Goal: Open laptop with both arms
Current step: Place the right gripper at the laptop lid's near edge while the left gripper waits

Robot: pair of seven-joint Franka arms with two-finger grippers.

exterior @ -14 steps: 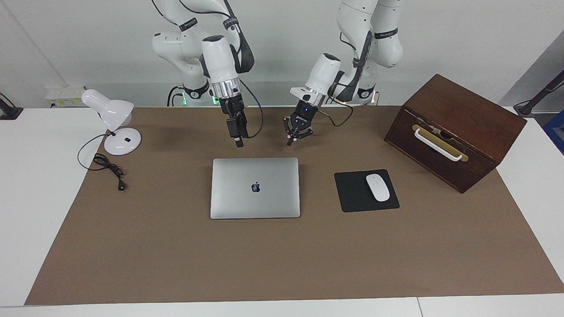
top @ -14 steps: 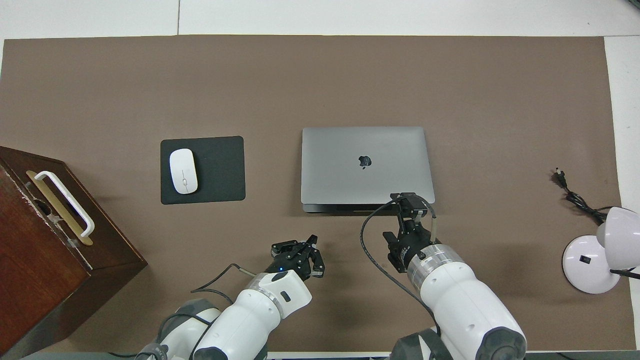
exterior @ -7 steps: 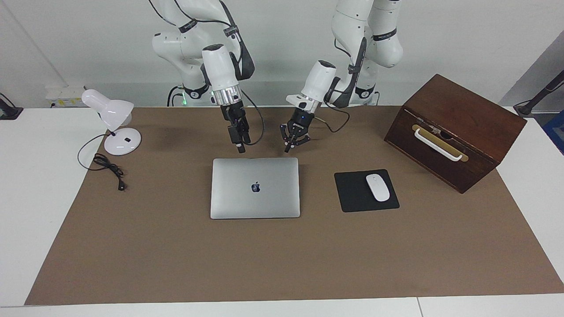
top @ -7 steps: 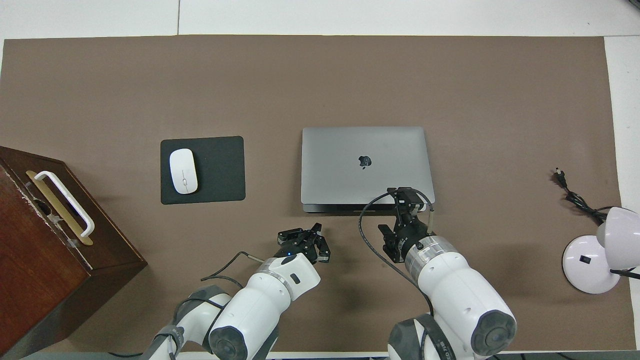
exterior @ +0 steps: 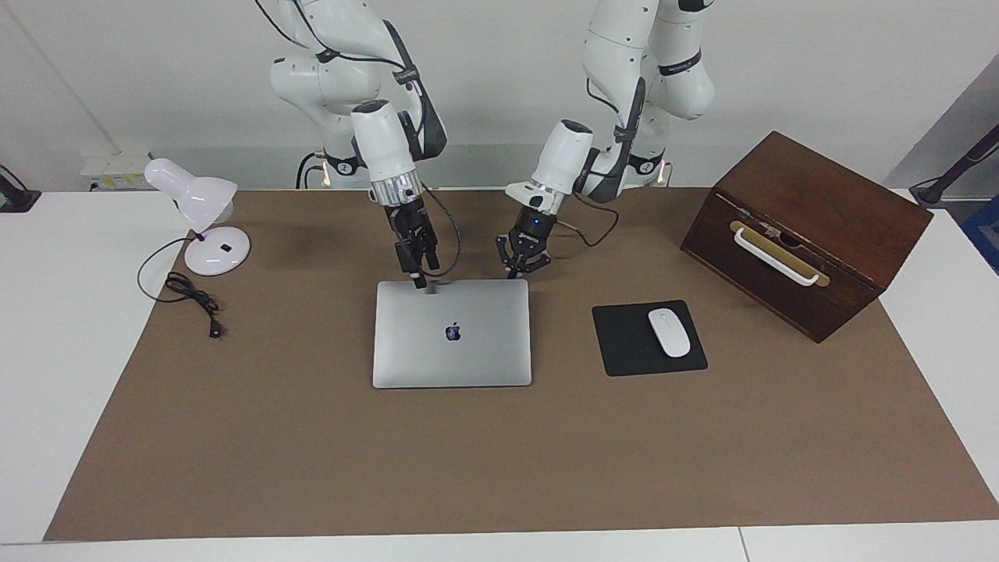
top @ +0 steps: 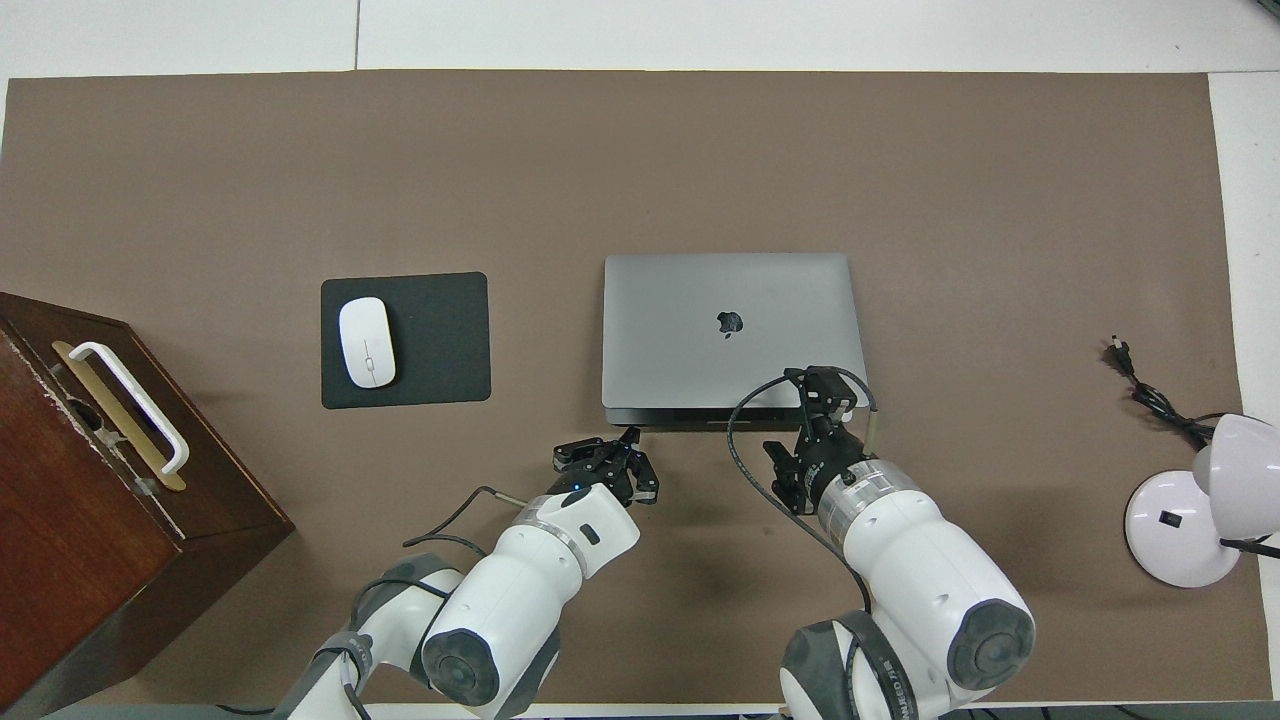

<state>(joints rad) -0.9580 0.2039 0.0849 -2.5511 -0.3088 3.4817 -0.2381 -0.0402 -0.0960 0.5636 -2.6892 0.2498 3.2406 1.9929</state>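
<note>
Brown mat (exterior: 499, 468) covers white table (exterior: 70, 351), white wall.

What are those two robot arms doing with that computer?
They are getting ready to open the thin silver-grey laptop, which lies shut on the brown table mat. The right hand is open above the laptop's edge nearest the robots. The left hand, fingers closed, is over the mat by that edge's other corner. The black mouse pad with its white mouse sits untouched beside it.
</note>
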